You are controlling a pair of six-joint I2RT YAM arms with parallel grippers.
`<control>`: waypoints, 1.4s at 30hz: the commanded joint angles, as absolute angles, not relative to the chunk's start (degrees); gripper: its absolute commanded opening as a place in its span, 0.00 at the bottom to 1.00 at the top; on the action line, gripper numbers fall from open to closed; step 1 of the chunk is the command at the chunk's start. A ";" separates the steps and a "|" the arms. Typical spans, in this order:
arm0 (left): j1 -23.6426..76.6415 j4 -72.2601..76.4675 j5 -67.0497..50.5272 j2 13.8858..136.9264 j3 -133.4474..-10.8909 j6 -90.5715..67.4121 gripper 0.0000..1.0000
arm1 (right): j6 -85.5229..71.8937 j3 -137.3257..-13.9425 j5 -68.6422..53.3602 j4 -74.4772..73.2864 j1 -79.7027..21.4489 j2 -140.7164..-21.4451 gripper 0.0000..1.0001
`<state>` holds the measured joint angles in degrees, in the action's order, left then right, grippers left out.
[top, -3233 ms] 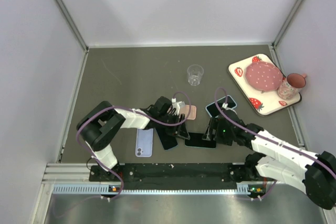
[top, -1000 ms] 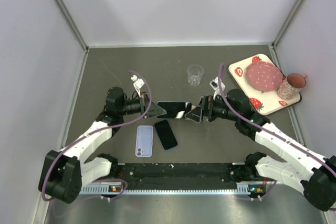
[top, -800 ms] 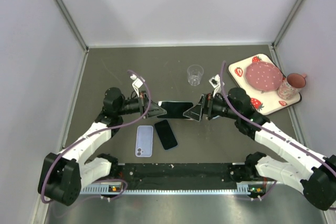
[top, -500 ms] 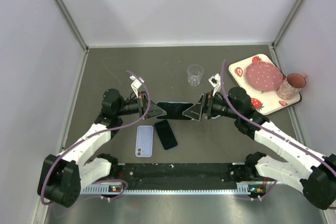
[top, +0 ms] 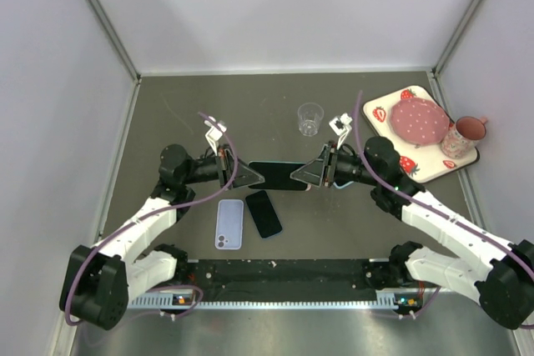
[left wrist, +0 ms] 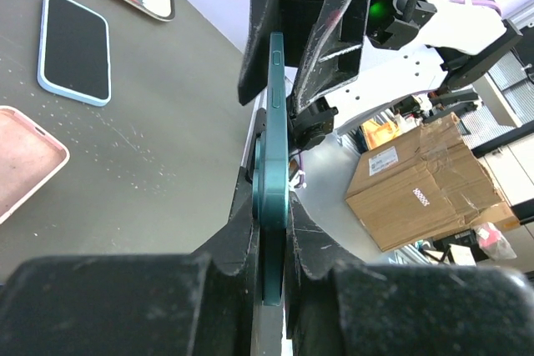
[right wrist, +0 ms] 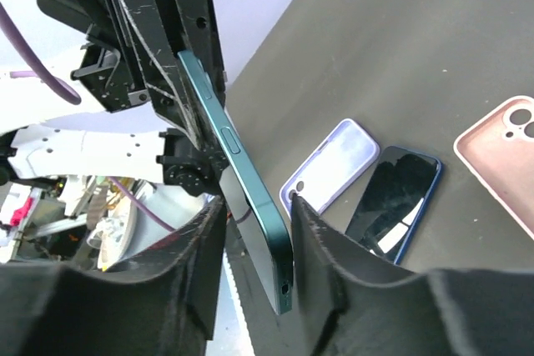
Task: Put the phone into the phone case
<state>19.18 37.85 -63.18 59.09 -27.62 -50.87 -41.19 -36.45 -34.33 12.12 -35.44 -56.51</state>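
Observation:
A teal phone (top: 275, 175) hangs in the air between my two grippers, above the table's middle. My left gripper (top: 250, 176) is shut on its left end; the left wrist view shows both fingers pressed on the phone's faces (left wrist: 272, 206). My right gripper (top: 299, 175) straddles the other end with its jaws apart. In the right wrist view the phone (right wrist: 250, 198) leans on one finger, with a gap to the other. A lavender phone case (top: 229, 224) lies flat below, also in the right wrist view (right wrist: 329, 164). A pink case (right wrist: 501, 156) lies further right.
A dark blue phone (top: 264, 213) lies beside the lavender case. A phone in a light blue case (left wrist: 75, 47) lies on the table. A clear cup (top: 310, 118) stands behind. A strawberry tray (top: 425, 168) and a pink mug (top: 463, 135) sit at the right.
The left arm has lifted the teal phone off the table and holds it. The right jaws have partly closed.

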 commanded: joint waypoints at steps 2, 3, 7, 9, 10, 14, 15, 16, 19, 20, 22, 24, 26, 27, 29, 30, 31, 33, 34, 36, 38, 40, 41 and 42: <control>18.98 47.19 -61.18 58.01 -26.55 -53.08 0.00 | -42.10 -37.44 -38.14 17.93 -35.07 -55.90 0.35; 19.07 47.72 -60.39 57.31 -25.93 -53.35 0.00 | -42.10 -37.44 -38.23 17.84 -35.16 -55.81 0.36; 18.98 47.72 -60.64 57.30 -26.54 -53.53 0.00 | -42.19 -37.35 -37.71 16.79 -35.16 -55.46 0.42; 18.98 47.38 -60.56 57.04 -26.46 -53.26 0.00 | -42.19 -36.91 -37.27 16.27 -35.07 -54.93 0.43; 18.98 47.03 -60.21 56.87 -26.46 -52.74 0.00 | -42.10 -36.91 -35.96 15.56 -35.16 -54.84 0.44; 18.98 46.23 -59.85 56.08 -26.11 -52.91 0.00 | -41.84 -36.74 -35.42 14.41 -35.07 -53.70 0.48; 18.98 46.23 -59.51 55.81 -25.93 -52.82 0.00 | -41.92 -36.48 -35.42 14.76 -35.16 -53.27 0.51; 18.98 46.14 -59.50 55.64 -25.93 -52.74 0.00 | -42.18 -36.21 -35.51 15.20 -35.07 -53.09 0.51; 18.98 45.44 -59.68 55.46 -26.10 -52.47 0.00 | -42.80 -35.33 -36.64 16.25 -35.07 -52.74 0.50; 18.98 45.44 -59.68 55.37 -26.19 -52.56 0.00 | -42.89 -35.16 -37.00 16.61 -35.07 -52.56 0.48; 18.98 45.79 -59.85 55.20 -26.10 -52.73 0.00 | -43.59 -34.81 -38.31 18.36 -35.07 -52.21 0.43; 18.98 45.79 -59.24 54.84 -25.93 -52.73 0.00 | -43.86 -34.19 -38.84 19.51 -35.07 -51.86 0.35; 18.98 46.58 -59.15 54.84 -25.84 -53.17 0.00 | -44.38 -34.01 -40.25 21.35 -35.07 -51.86 0.19; 18.98 47.37 -59.24 54.93 -25.75 -54.04 0.00 | -44.73 -34.01 -40.60 21.97 -34.98 -51.94 0.12; 18.98 49.39 -59.59 55.54 -25.84 -55.10 0.00 | -46.58 -33.84 -41.48 24.94 -35.07 -52.29 0.00; 18.98 49.83 -59.85 55.72 -25.84 -55.63 0.00 | -47.28 -33.92 -41.83 25.74 -35.07 -52.47 0.00; 18.98 50.18 -59.94 55.81 -25.75 -55.72 0.00 | -47.81 -34.01 -42.18 26.27 -35.07 -52.47 0.00; 18.98 49.75 -59.94 55.81 -25.58 -55.29 0.00 | -47.81 -34.01 -42.19 26.63 -35.07 -52.30 0.00; 18.98 49.31 -59.94 55.46 -25.58 -54.94 0.00 | -47.20 -34.27 -42.01 26.20 -35.07 -52.21 0.00; 18.98 44.50 -58.37 54.59 -26.27 -51.88 0.09 | -45.19 -35.32 -41.05 22.52 -35.07 -51.51 0.00; 18.98 37.99 -56.61 53.97 -26.98 -47.84 0.17 | -43.95 -35.77 -40.09 19.79 -35.07 -51.15 0.00; 18.98 32.56 -54.42 53.09 -28.03 -45.27 0.31 | -43.42 -36.12 -38.68 18.11 -34.98 -50.89 0.00; 18.98 30.87 -53.62 52.91 -28.39 -42.91 0.38 | -42.90 -36.30 -36.58 15.50 -35.07 -50.80 0.00; 18.98 29.11 -53.00 52.56 -29.26 -41.76 0.47 | -42.72 -36.73 -35.95 14.69 -35.07 -50.80 0.00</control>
<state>19.05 37.32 -58.94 54.37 -25.82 -51.13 -43.94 -33.45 -40.69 17.69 -34.87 -52.53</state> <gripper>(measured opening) 0.347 0.055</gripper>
